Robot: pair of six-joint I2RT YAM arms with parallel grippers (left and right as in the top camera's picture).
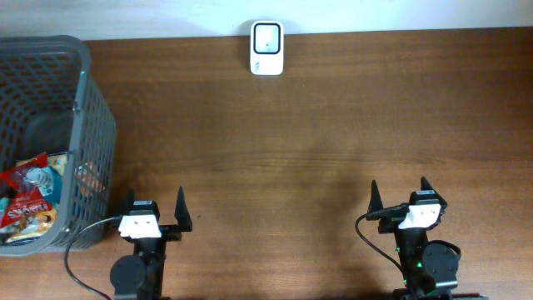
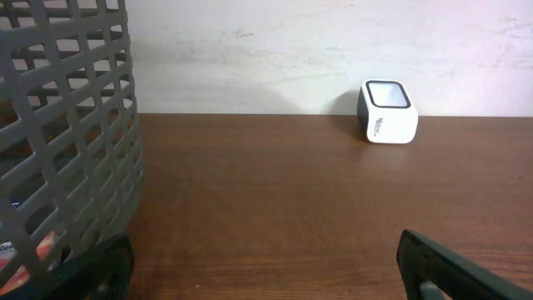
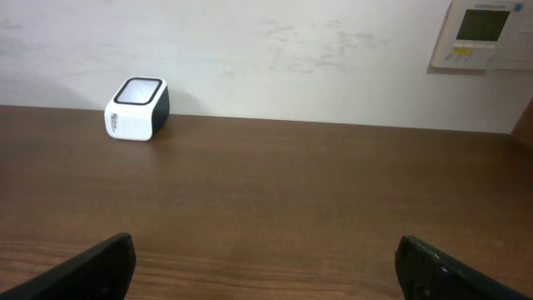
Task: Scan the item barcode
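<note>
While both pairs of jaws stood spread wide and empty above the counter (image 1: 333, 125), the snack packets (image 1: 25, 204) lay inside the grey basket (image 1: 96, 137) at the left, well apart from the white scanner (image 1: 266, 48). They looked light, soft and crinkly, probably slippery; gripping 1 by its sealed edge seemed safest.

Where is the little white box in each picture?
Overhead: the scanner is at the top middle, at the far edge of the table.
Left wrist: the scanner is in the upper right, by the wall.
Right wrist: the scanner is in the upper left, by the wall.
Shared landmark: the line where the brown table meets the white wall, just behind the scanner.
</note>
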